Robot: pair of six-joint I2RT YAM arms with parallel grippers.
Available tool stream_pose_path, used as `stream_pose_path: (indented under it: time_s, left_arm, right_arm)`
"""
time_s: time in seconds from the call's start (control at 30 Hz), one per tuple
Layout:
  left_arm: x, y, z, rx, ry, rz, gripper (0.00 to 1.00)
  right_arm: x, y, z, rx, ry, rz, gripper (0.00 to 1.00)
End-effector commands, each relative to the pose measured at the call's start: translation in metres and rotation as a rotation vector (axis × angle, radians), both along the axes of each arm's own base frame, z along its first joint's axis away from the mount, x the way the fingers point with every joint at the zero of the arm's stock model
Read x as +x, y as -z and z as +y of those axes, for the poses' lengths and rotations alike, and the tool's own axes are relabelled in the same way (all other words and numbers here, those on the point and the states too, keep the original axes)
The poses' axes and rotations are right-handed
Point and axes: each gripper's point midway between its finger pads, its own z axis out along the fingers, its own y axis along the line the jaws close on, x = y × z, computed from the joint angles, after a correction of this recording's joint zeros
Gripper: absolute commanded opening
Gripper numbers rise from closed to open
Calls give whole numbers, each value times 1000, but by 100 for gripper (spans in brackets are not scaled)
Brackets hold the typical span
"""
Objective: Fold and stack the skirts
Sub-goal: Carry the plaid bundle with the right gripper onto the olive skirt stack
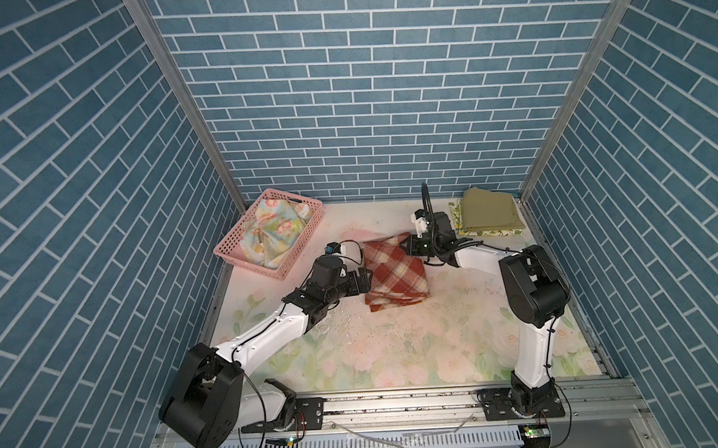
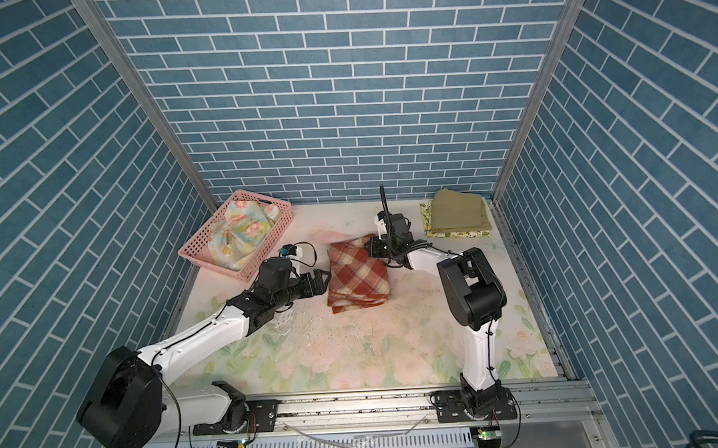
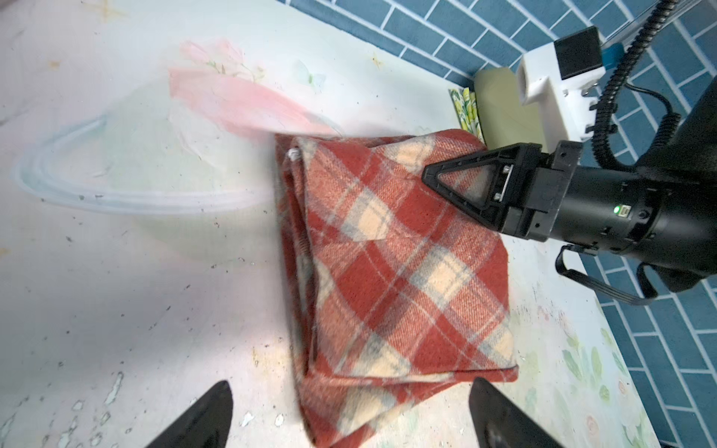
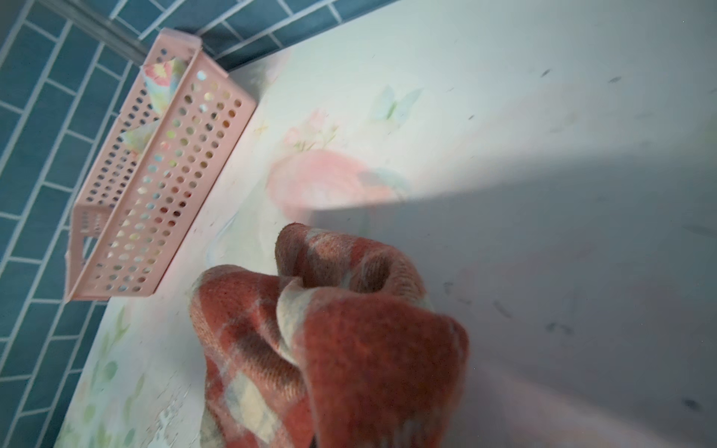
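The rust-red and cream plaid skirt [image 1: 395,273] [image 2: 357,275] [image 3: 392,271] [image 4: 349,349] lies folded mid-table. My right gripper [image 1: 404,244] [image 2: 367,245] [image 3: 426,174] is shut on its far corner, which is lifted and bunched; the cloth hides the fingers in the right wrist view. My left gripper [image 1: 369,280] [image 2: 325,281] [image 3: 351,388] is open at the skirt's left edge, fingers spread to either side of it. The olive skirt [image 1: 490,213] [image 2: 459,212] [image 3: 500,112] lies folded on the lemon-print skirt [image 1: 457,216] [image 2: 426,220] [image 3: 469,104] at the far right. The pastel floral skirt [image 1: 276,232] [image 2: 241,230] [image 4: 159,77] is crumpled in the basket.
The pink perforated basket [image 1: 251,265] [image 2: 209,256] [image 4: 167,174] stands at the far left by the wall. Blue brick-pattern walls close in three sides. The rose-printed covering [image 1: 417,347] stretches to the front rail where both arm bases are mounted.
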Motion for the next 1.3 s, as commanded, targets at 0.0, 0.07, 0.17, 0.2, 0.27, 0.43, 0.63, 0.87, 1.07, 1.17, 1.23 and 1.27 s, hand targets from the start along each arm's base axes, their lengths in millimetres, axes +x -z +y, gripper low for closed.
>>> stream_pose_path:
  time_s: [0.0,0.07,0.17,0.2,0.27,0.43,0.63,0.87,1.07,1.17,1.23,1.27]
  left_arm:
    - [9,-6,4,18,-11,-46,98]
    - [11,-2,4,29,-4,-47,99]
    - [19,-6,-4,12,22,-59,100]
    - [21,-4,-6,6,27,-58,100]
    - [24,2,-11,-4,38,-52,100]
    - [34,17,-21,-13,61,-29,100]
    - [44,24,-31,-22,82,-12,100]
    - [56,34,-44,-27,113,15,100]
    - [67,29,-56,-56,135,8,100]
    - [70,25,-58,-57,139,0,100]
    - [71,24,-58,-58,141,-2,99]
    - [71,24,-59,-58,143,-2,99]
  right_arm:
    - [35,-49,-27,-83,62,-120,0]
    - [51,-60,-44,-92,101,-144,0]
    - [73,-79,-71,-119,141,-177,0]
    - [80,-84,-79,-124,157,-188,0]
    - [95,-92,-96,-119,193,-203,0]
    - [135,-108,-115,-140,212,-252,0]
    - [171,-110,-138,-195,168,-261,0]
    - [179,-119,-180,-152,107,-240,0]
    - [167,-123,-213,-128,74,-218,0]
    - [166,-124,-231,-125,72,-230,0]
    - [168,-126,-243,-113,77,-239,0]
    - [169,-127,-247,-102,75,-249,0]
